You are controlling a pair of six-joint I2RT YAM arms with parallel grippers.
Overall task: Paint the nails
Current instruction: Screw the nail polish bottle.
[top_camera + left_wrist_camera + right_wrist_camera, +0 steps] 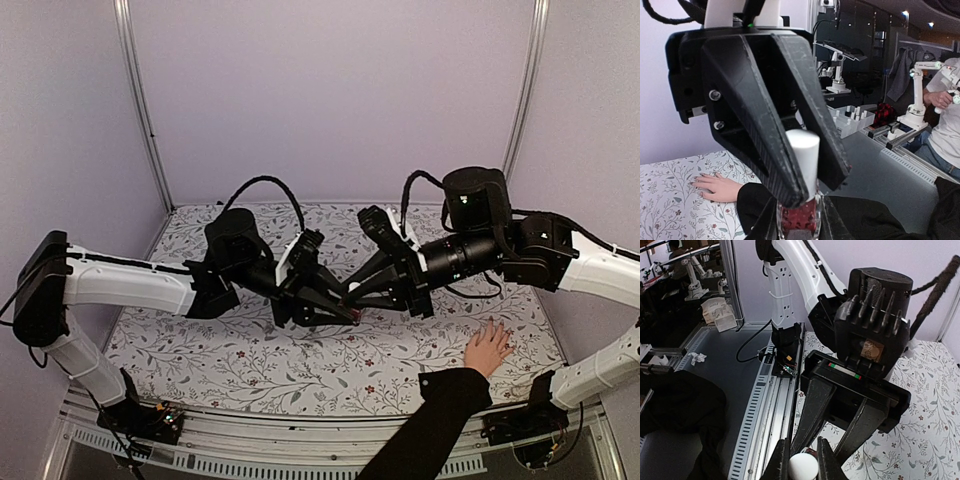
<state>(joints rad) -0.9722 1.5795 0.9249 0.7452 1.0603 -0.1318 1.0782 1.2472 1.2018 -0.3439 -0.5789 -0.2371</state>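
— Zero paint on the nails [694,183], probably, though too tiny to judge; cap [803,152] on; left to do: uncapping, dipping, brushing.
— And the pincers?
— Left pincer [799,212] pinching the bottle [800,222]; right pincer [802,462] clamped on the cap; nails down on the table [250,360], well apart, off to the right.

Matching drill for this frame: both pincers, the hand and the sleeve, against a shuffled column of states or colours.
Things
1. left pincer
2. right pincer
3. hand
4. sleeve

States
a. black
b. shut on the white cap
c. flat on the floral table, fingers spread
d. shut on the dark-red bottle

Pairs: 1-d, 2-b, 3-c, 4-a
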